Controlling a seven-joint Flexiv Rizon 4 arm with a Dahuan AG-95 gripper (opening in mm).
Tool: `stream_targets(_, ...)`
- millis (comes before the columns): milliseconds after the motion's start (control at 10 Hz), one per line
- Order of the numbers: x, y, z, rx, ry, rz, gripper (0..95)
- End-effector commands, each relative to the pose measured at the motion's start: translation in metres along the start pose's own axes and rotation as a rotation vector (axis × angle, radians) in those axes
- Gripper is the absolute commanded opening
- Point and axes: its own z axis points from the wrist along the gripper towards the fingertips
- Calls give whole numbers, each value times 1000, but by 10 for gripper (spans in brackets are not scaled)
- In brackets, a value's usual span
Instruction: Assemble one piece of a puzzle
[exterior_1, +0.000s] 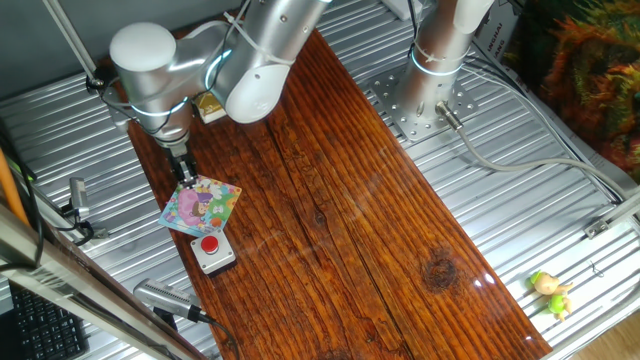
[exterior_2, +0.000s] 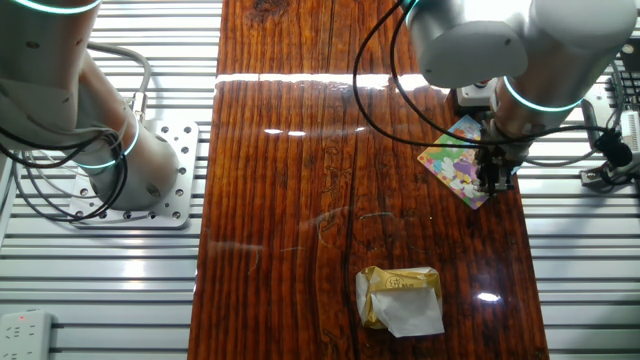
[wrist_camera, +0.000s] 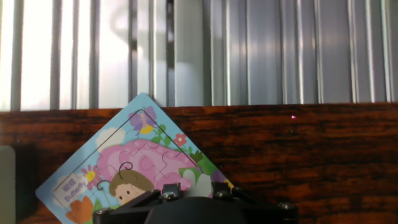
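The puzzle (exterior_1: 203, 206) is a small square board with a pastel cartoon picture, lying cornerwise near the left edge of the wooden table (exterior_1: 340, 200). My gripper (exterior_1: 185, 175) is down at its far-left edge, fingers pointing straight down. The other fixed view shows the gripper (exterior_2: 497, 180) over the right part of the puzzle (exterior_2: 455, 160). In the hand view the puzzle (wrist_camera: 130, 162) fills the lower left. The gripper (wrist_camera: 196, 186) sits at the bottom edge with a pale patch between its two fingers. The fingertips are hidden, and no loose piece can be made out.
A grey box with a red button (exterior_1: 213, 250) stands just in front of the puzzle. A yellow-and-white block (exterior_2: 400, 298) lies on the wood further along. A second arm's base (exterior_1: 425, 100) is bolted beside the table. A small toy (exterior_1: 550, 292) lies on the ribbed metal.
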Motion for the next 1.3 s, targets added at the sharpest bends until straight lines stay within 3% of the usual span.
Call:
stream_targets(100, 0, 0, 0, 2, -8, 36, 0)
stream_targets(800, 2, -1, 4, -1, -15, 154, 0)
stream_targets(1300, 3, -2, 10, 10, -14, 182, 0)
